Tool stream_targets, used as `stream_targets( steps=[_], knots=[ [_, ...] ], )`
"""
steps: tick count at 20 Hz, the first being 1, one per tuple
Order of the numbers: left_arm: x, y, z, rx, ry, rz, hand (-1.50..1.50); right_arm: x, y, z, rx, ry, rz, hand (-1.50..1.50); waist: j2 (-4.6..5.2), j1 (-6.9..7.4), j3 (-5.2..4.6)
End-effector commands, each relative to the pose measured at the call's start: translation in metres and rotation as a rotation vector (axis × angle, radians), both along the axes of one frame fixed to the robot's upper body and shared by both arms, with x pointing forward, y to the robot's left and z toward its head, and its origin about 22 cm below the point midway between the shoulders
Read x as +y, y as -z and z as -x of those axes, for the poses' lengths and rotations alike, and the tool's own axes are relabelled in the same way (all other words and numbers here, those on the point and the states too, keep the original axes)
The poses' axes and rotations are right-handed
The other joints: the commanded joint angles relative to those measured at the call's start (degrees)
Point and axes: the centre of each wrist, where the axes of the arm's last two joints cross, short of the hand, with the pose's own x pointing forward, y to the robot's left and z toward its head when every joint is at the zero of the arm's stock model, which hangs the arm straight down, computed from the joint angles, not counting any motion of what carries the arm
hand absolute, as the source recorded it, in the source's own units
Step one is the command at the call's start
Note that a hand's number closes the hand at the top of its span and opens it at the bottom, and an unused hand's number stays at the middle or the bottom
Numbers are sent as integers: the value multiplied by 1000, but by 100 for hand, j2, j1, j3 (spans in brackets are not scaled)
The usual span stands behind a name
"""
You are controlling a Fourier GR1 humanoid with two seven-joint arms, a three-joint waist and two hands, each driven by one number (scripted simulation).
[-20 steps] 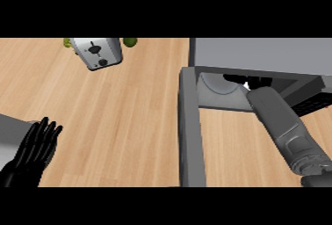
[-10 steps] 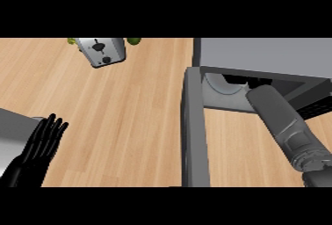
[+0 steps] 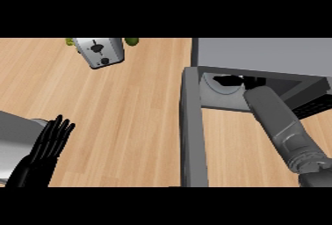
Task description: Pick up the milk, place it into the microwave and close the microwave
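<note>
The microwave (image 3: 259, 55) stands at the right with its door (image 3: 193, 132) swung open toward me. My right forearm (image 3: 282, 125) reaches into the cavity. Only dark parts of the right hand (image 3: 227, 81) show under the microwave's top edge, above the pale turntable (image 3: 217, 88). The milk is not visible; the hand and the microwave's roof hide whatever is inside. My left hand (image 3: 45, 147) rests open at the lower left, fingers straight and pointing up, holding nothing.
A silver toaster (image 3: 99, 51) stands at the back of the wooden counter (image 3: 123, 110), with green items (image 3: 132, 41) behind it. A grey object (image 3: 16, 127) sits at the left edge beside my left hand.
My left hand has drifted slightly up and to the right. The right forearm stays reaching into the microwave with little visible movement.
</note>
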Motion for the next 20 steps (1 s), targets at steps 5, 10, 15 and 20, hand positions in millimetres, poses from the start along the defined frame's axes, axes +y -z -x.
stream_targets(
  steps=[5, 10, 15, 20],
  knots=[
    [-13, 3, -1, -3, 40, 18, -150, -13, 19, 13, -14, -64, -151, -150, -33, -109, 0],
    [-22, -8, -2, -28, 25, 6, -150, -18, 51, 35, -3, -65, -265, -150, -116, -268, -5],
    [-17, -3, 2, -3, 49, 15, -150, -18, 73, 52, 4, -73, -304, -150, -142, -303, -11],
    [-46, -11, -6, -15, 54, -4, -150, -21, 97, 74, 13, -177, -417, -150, -186, -423, -15]
  ],
)
